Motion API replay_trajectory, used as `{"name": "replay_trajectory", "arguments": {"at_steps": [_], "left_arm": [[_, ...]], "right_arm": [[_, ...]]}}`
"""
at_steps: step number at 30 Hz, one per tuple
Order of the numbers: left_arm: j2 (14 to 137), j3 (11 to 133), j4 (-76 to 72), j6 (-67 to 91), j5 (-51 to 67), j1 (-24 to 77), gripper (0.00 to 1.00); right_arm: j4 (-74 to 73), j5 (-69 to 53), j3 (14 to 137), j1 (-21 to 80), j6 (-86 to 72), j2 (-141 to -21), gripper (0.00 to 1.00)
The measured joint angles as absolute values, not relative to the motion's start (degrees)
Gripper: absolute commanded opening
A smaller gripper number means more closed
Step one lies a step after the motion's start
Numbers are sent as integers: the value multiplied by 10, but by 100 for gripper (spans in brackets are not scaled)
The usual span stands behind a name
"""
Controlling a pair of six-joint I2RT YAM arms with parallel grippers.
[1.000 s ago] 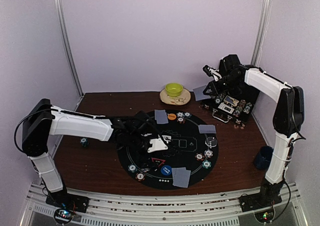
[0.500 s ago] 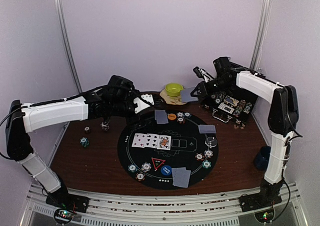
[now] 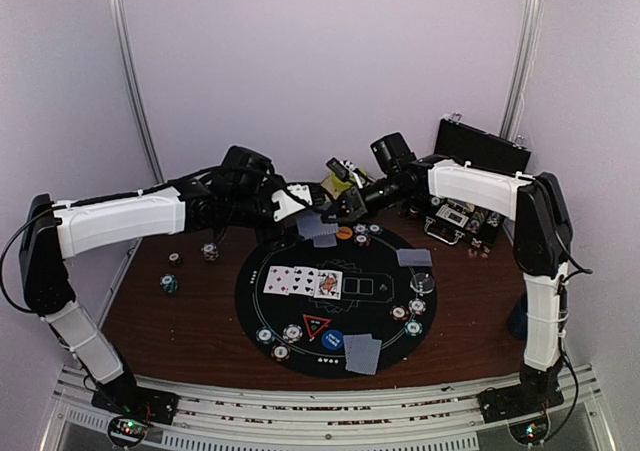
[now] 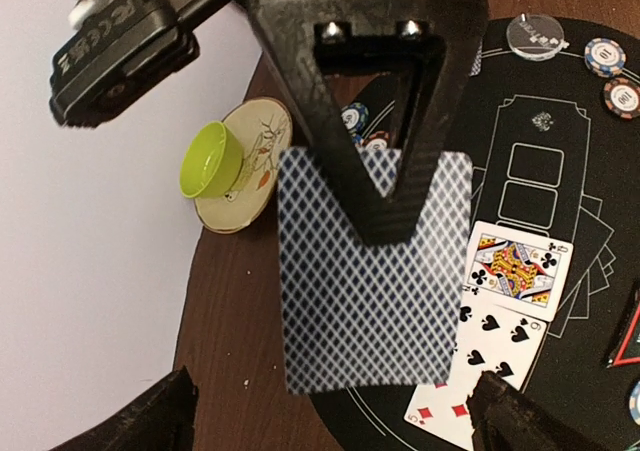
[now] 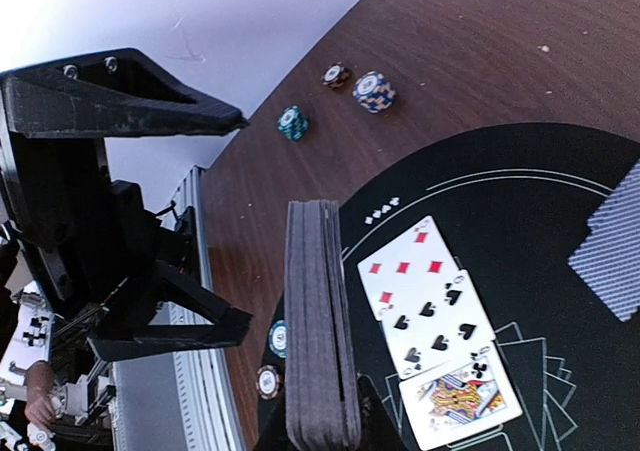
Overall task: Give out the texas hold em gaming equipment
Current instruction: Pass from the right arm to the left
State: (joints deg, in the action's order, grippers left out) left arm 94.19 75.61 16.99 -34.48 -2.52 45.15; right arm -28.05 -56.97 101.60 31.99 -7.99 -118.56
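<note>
Above the far edge of the round black mat [image 3: 375, 261], the left gripper [image 3: 312, 203] and the right gripper [image 3: 338, 203] are seen close together, almost tip to tip. What is held there cannot be made out from overhead.

In the right wrist view a thick deck of cards [image 5: 320, 321] is shown edge-on, clamped between the right gripper's fingers. The left gripper's black fingers [image 5: 130, 106] are spread wide just beside it and touch nothing. In the left wrist view the blue-patterned back of the deck is shown flat on, with one V-shaped finger of the right gripper pressed across it.

At the middle of the mat a row of face-up cards [image 3: 302, 282] is laid. The king of clubs [image 4: 515, 271] at one end can be read only from the wrist views.

Toward the near edge of the mat a red triangle marker [image 3: 317, 324], a blue disc [image 3: 332, 339] and face-down cards [image 3: 362, 353] are placed. An orange disc [image 3: 343, 233] is set at the far edge and a clear disc [image 3: 422, 282] at the right edge.

Left of the mat, on the bare wood, three small stacks of chips [image 3: 170, 284] stand.

Beyond the far edge a green bowl [image 4: 210, 161] on its plate is shown plainly by the left wrist view. From overhead it is largely hidden behind the grippers.
</note>
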Motion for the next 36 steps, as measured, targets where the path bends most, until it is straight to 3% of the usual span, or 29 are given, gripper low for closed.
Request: {"name": "replay_trajectory", "arguments": {"at_steps": [19,32,36], "left_arm": [[966,729,176,-362,-5,467,98],[966,718,157,-353,1,464,70],[966,718,156,-351,3,462,65]], "right_arm": [[-184,-687,977,336,-187,-1208,0],[-114,-712,946,338,-253,-1211,0],[-108,-713,944,338,-259,-1212,0]]}}
